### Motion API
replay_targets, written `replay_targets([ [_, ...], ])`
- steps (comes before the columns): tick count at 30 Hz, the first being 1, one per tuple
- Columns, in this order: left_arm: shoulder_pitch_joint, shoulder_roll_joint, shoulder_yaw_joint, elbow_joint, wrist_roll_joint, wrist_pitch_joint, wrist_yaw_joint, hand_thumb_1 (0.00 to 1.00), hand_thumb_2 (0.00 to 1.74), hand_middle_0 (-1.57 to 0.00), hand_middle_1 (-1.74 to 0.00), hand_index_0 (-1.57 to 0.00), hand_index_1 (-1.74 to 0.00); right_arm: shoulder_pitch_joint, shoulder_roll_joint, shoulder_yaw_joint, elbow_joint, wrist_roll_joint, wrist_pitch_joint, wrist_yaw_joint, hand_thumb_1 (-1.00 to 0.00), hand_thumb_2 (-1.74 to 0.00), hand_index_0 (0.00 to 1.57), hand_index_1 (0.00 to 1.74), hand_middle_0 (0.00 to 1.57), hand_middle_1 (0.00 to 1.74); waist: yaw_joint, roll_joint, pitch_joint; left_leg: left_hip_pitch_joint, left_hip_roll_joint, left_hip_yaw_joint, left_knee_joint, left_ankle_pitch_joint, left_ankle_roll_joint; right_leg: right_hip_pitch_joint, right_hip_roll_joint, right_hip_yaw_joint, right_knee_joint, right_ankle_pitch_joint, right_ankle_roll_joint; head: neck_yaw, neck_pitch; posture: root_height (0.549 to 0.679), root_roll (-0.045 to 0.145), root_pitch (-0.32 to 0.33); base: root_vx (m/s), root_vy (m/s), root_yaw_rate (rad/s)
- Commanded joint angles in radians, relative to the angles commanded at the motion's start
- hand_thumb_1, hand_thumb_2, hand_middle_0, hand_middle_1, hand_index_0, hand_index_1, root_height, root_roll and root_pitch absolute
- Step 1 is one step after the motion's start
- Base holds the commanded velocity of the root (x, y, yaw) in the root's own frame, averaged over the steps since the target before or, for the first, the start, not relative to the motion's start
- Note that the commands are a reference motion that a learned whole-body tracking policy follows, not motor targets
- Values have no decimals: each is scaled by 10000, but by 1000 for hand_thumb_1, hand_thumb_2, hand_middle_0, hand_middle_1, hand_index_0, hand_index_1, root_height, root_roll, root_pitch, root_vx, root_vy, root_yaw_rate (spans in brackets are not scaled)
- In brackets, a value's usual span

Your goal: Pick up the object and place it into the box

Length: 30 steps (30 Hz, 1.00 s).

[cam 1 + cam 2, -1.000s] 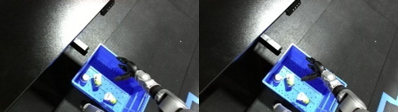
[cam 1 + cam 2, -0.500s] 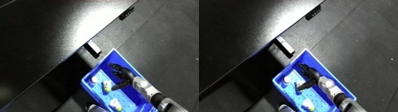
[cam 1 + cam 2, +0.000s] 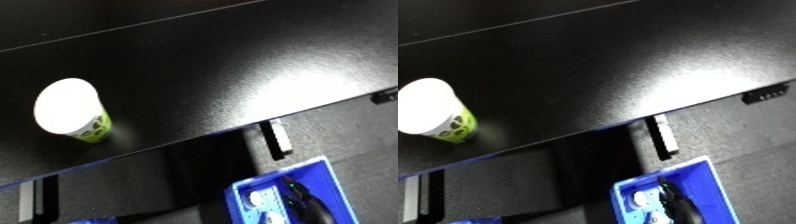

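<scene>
- A white and green cup [image 3: 74, 111] stands on the black tabletop [image 3: 222, 65], at the left of both views. Its white upper part is washed out by glare, while the green lower band carries a dark print that is too small to make out.
- The cup stands alone on the surface, well apart from the blue bin [image 3: 293, 197], which sits at the lower right, below the tabletop's near edge.
- The bin is an open blue container whose rim is cut off by the bottom of the views. A small white object [image 3: 260, 199] lies inside it near the left wall; what it is cannot be told.
- One black robot hand [image 3: 306, 205] reaches up into the bin from the bottom edge, just beside that white object and to its right. From the rig's layout this is the right one. It is dark against the blue floor, and whether its fingers are curled, straight, or grasping anything cannot be told.
- The left robot hand shows in neither view.
- Between the bin and the tabletop's edge, a short black and white bar [image 3: 275, 139] hangs down from the edge, above the bin.
- A small dark fitting [image 3: 766, 93] sits at the tabletop's edge, farther right than the bin.
- A bright patch of reflected light lies on the tabletop, up and to the right of the cup.
</scene>
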Motion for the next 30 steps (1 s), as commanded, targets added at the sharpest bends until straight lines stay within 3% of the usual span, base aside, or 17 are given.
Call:
replay_targets([
  [5,-67,163,57,-35,20,48,-91,0,0,0,0,0,0,-10,164,239,42,65,17,-204,0,0,0,0,0,0,149,-32,79,14,34,-82,-68,113,27,35,-118,-163,77,-9,96,-1103,258,633,51,-71,2,-34,147],
  [11,-47,296,145,9,-86,-89,-154,0,0,0,0,0,0,-49,269,536,173,-40,56,-365,0,0,0,0,0,0,295,-118,147,-17,70,-186,125,44,104,105,-185,-267,144,-29,117,-2146,6,632,46,-77,12,-16,56],
  [16,-111,386,201,-17,-141,-85,-197,0,0,0,0,0,0,-152,343,826,476,-358,202,-514,0,0,0,0,0,0,416,-182,179,50,61,-263,6,95,140,228,-205,-320,58,28,143,-2736,-1447,633,42,-80,14,2,57],
  [20,-311,448,131,-61,-218,-79,-425,0,0,0,0,0,0,-275,415,1019,924,-296,229,-462,0,0,0,0,0,0,503,-224,197,222,72,-329,-353,231,164,334,-234,-378,-66,196,251,-3054,-2443,637,36,-82,26,5,88],
  [26,-659,458,17,-34,-404,102,-900,0,0,0,0,0,0,-428,560,1105,1645,-167,202,-356,0,0,0,0,0,0,615,-278,187,408,131,-379,-696,337,155,537,-266,-487,-330,232,348,-3194,-3343,641,29,-82,26,2,75],
  [30,-808,479,11,-31,-337,77,-1160,0,0,0,0,0,0,-459,605,1125,1954,-166,72,-297,0,0,0,0,0,0,682,-317,197,463,156,-395,-776,341,136,639,-316,-562,-448,231,378,-3093,-3437,641,28,-83,12,-6,73],
])
